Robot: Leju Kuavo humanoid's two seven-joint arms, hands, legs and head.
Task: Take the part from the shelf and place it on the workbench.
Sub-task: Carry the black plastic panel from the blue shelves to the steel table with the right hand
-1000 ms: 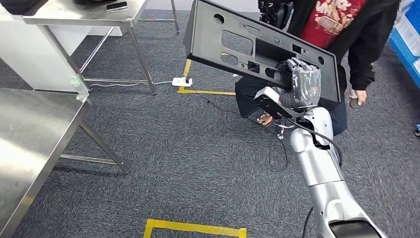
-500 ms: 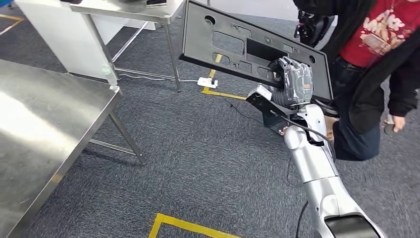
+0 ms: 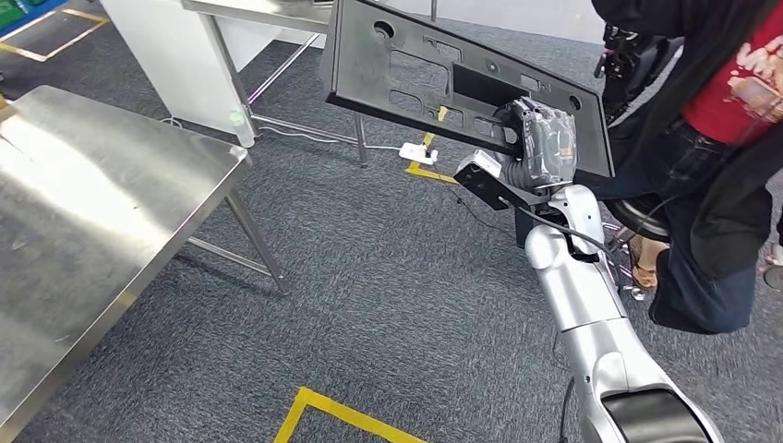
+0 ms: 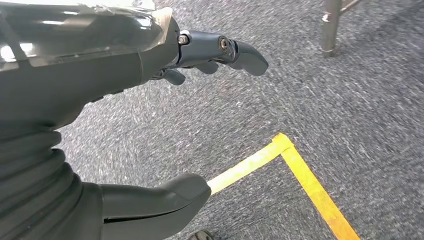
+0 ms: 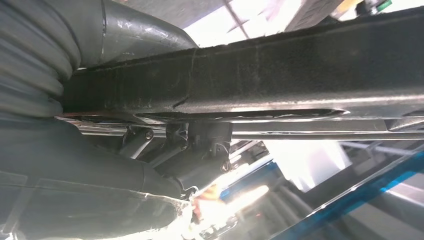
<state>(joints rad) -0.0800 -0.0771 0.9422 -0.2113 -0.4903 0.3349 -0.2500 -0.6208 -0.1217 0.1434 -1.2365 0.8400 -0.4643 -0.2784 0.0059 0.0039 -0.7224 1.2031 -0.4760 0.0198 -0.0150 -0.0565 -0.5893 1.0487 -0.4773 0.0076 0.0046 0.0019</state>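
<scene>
We see the part (image 3: 434, 74), a wide flat black plastic panel with several cut-out openings, carried in the air by the right hand (image 3: 545, 143). The fingers (image 3: 517, 120) of that hand are clamped around the panel's lower edge near its right end, and the panel tilts, its long side stretching away to the left of the hand. In the right wrist view the dark edge of the part (image 5: 280, 75) runs straight across, with the thumb on one face and the darker fingers (image 5: 210, 140) curled against the other. The part hangs well above the floor and well apart from the counter (image 3: 83, 221), touching nothing but the hand.

The left hand (image 4: 150, 115) hangs over the carpet, released, its fingers (image 4: 240, 52) spread apart from the thumb and holding nothing.

We find no bins or trays in reach; a strip of blue frame shows blurred in the right wrist view, and we cannot tell what it is.

The counter is a bare stainless steel top on slanted steel legs, standing at the left in the head view. A second steel table (image 3: 268, 14) stands farther back. The floor (image 3: 369, 305) is dark grey carpet marked with yellow tape (image 3: 346, 420). A white power strip (image 3: 411, 150) lies on the carpet under the raised part. A person (image 3: 720, 157) in a red shirt and dark jacket sits just to the right of the raised arm.
</scene>
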